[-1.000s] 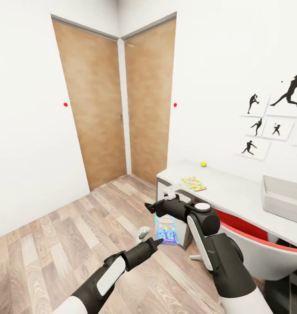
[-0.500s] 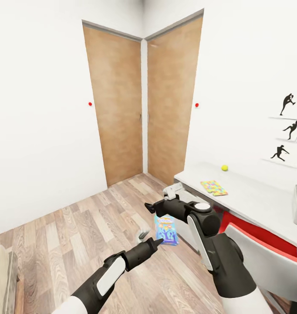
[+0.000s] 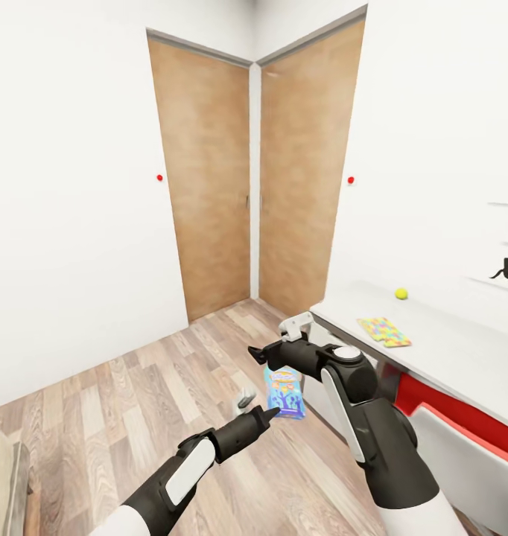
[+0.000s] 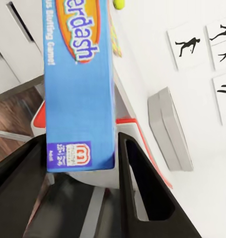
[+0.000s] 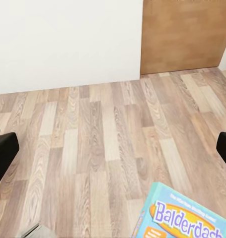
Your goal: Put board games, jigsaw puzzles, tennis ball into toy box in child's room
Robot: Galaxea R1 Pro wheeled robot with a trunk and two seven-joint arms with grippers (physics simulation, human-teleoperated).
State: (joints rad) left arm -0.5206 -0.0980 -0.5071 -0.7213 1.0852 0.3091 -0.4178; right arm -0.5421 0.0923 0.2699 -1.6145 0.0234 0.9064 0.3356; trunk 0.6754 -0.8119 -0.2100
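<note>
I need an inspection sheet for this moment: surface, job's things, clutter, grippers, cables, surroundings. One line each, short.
Surface: light grey table, at the head view's right.
Job's things: jigsaw puzzle and tennis ball lie on the table, apart; blue Balderdash board game is held in the air over the wood floor; grey toy box shows in the left wrist view.
Clutter: nothing seen.
Grippers: left gripper shut on the board game; right gripper with fingers wide apart, empty.
Cables: nothing seen.
Surroundings: two wooden doors, white walls, red and white chair, silhouette pictures.
</note>
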